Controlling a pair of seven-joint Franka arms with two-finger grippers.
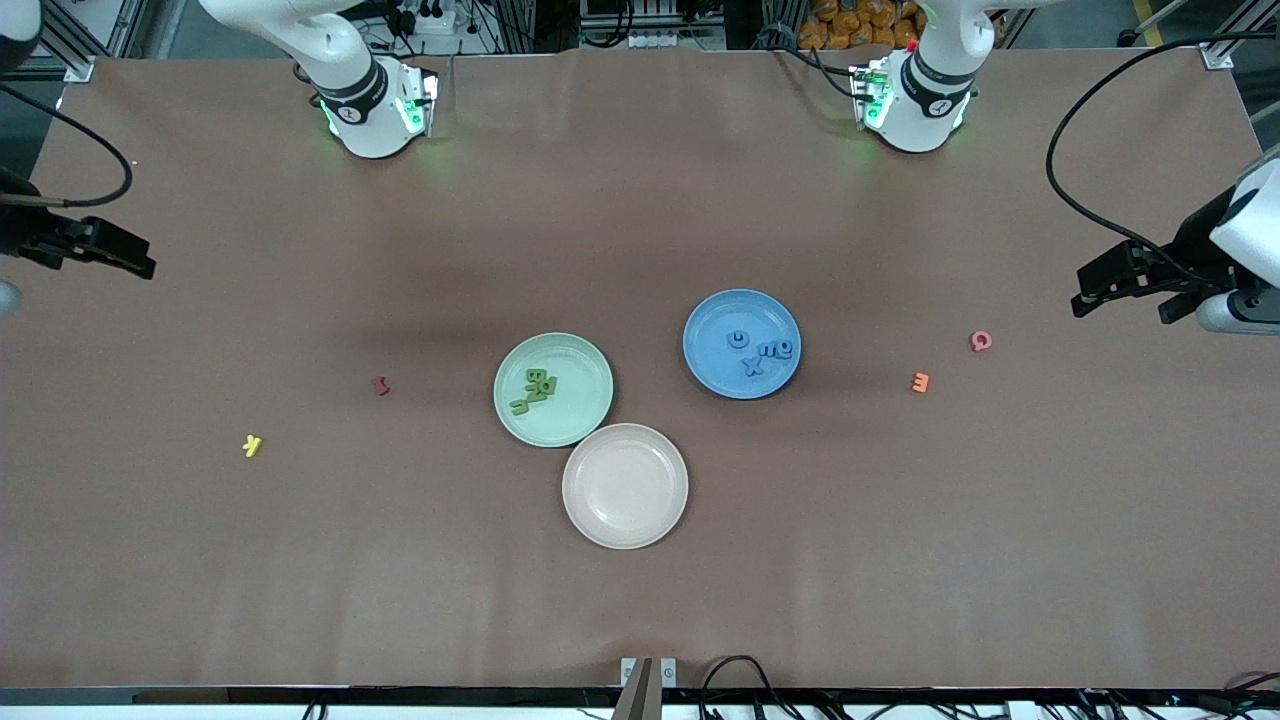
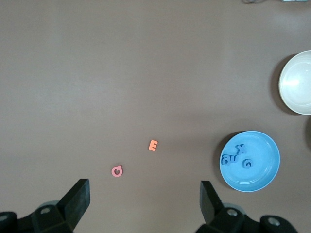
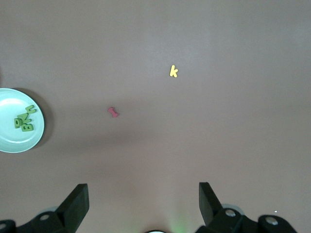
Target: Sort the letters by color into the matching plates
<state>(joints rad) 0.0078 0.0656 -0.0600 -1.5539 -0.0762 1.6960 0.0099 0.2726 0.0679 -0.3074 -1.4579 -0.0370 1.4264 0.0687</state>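
Left gripper (image 1: 1085, 292) hangs empty, fingers wide, over the table's end near the pink letter (image 1: 981, 341). Right gripper (image 1: 140, 262) waits likewise, wide and empty, over its own end, well apart from the green plate (image 1: 590, 410).

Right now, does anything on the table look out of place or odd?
Little stands out. The green letters lie in the green plate, the blue letters in the blue plate. Only the beige plate touches the green plate's rim, and both grippers wait with fingers open.

Beige plate (image 1: 625, 486) empty; yellow letter (image 1: 252, 446), red (image 1: 380, 385), orange (image 1: 921, 382), pink (image 1: 981, 341) on table (image 1: 640, 600).
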